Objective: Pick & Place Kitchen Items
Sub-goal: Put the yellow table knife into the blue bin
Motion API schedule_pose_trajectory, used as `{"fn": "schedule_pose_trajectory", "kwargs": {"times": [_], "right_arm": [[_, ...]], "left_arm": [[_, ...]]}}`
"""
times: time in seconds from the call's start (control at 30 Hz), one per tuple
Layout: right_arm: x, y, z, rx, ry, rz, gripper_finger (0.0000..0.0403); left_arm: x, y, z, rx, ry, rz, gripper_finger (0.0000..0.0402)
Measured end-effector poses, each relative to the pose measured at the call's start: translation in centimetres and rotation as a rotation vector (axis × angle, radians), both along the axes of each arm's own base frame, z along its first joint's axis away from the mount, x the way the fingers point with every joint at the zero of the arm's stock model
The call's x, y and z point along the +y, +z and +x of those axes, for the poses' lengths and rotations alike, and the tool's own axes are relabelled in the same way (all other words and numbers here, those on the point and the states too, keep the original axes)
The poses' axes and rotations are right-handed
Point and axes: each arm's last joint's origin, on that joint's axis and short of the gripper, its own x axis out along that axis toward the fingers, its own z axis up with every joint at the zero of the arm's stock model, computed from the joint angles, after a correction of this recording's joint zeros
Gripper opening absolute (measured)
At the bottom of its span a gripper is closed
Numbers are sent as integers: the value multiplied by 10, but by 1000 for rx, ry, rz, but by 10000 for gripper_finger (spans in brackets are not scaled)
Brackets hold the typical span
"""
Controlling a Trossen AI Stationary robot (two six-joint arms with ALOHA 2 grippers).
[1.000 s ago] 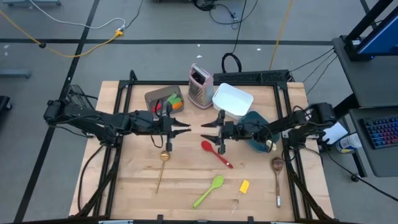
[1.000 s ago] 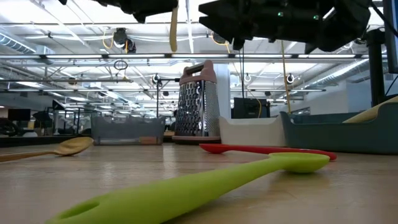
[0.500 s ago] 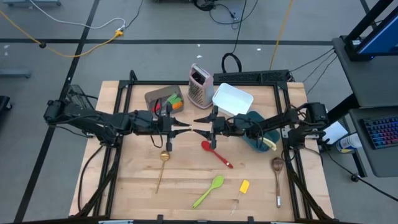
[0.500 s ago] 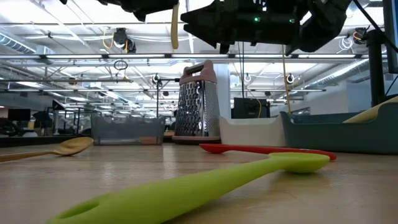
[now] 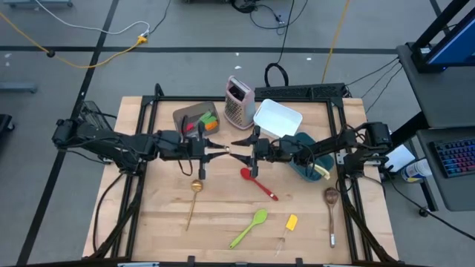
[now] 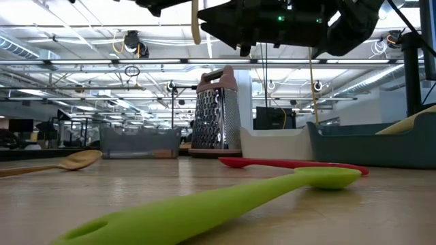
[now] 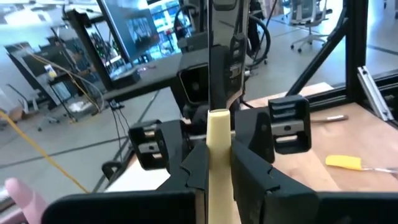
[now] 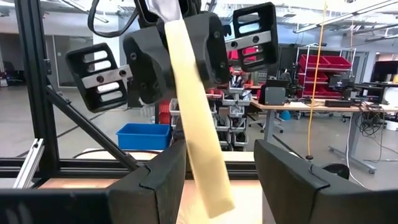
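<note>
Left wrist view: cream-handled knife (image 7: 219,163) blade standing up beyond left gripper (image 7: 217,171) fingers.

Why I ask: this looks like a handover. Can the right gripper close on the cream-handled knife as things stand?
Not yet. The left gripper holds the cream-handled knife by its handle near the blade, and the handle's free end hangs just in front of the right gripper's open fingers with nothing between them.

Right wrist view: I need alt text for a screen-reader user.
The left gripper holds a cream-handled knife by its handle near the blade, the handle slanting down just in front of the right gripper's open fingers, which have not closed on it. Behind lies a workshop with a blue bin and red shelving.
</note>
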Motion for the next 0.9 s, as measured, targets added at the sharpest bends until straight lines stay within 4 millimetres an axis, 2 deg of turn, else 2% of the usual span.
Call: {"fn": "schedule_pose_trajectory", "kwargs": {"times": [0.37,0.53,0.67,0.9], "right_arm": [[-1,5,2,-22,15,-15,183],[0,16,12,0,53,-67,183],[-2,17,14,25,47,-90,182],[-2,15,15,44,47,-92,144]], "left_arm": [[-2,3,1,-40,-66,41,37],[-3,2,9,-83,-65,47,37],[-3,-6,16,-56,-65,83,37],[-3,-10,18,-40,-54,100,37]]}}
